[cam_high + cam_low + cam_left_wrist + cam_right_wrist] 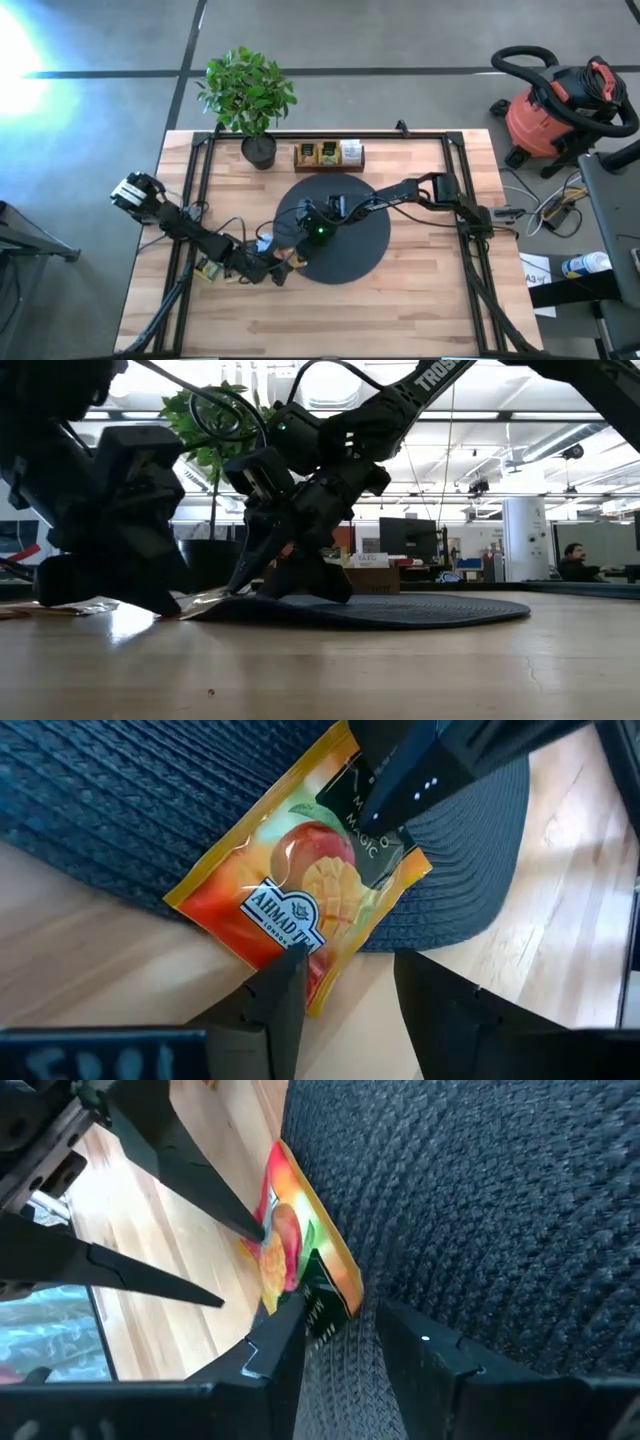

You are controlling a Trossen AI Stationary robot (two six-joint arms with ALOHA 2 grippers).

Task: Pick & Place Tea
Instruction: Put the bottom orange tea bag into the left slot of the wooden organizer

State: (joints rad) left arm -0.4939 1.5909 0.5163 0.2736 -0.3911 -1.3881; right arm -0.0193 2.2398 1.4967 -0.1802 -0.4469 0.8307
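Observation:
An orange-and-yellow tea sachet (300, 890) with a mango picture lies across the left rim of the black disc (350, 250), one end on the disc, the other end over the wooden table. My left gripper (348, 965) stands open at the sachet's table-side corner. My right gripper (340, 1308) reaches in from the disc side, open, at the sachet's dark-printed end. In the high view both grippers (285, 262) (305, 235) meet at the disc's left rim, above the sachet (293, 258). My left gripper has one fingertip (292, 970) against the sachet's table-side corner (305, 948), slanting down from the table's left; the other finger stands clear over bare wood. My right gripper sets one fingertip (290, 1325) on the sachet's dark-printed end (322, 1295), slanting down; the other finger is over the bare disc. Whether it presses, I cannot tell.
A brown wooden tray (328, 157) with upright sachets stands at the far edge behind the disc, and a potted plant (258, 150) stands to its left. A small packet (209, 270) lies on the table under my left arm. Black frame rails run along both table sides.

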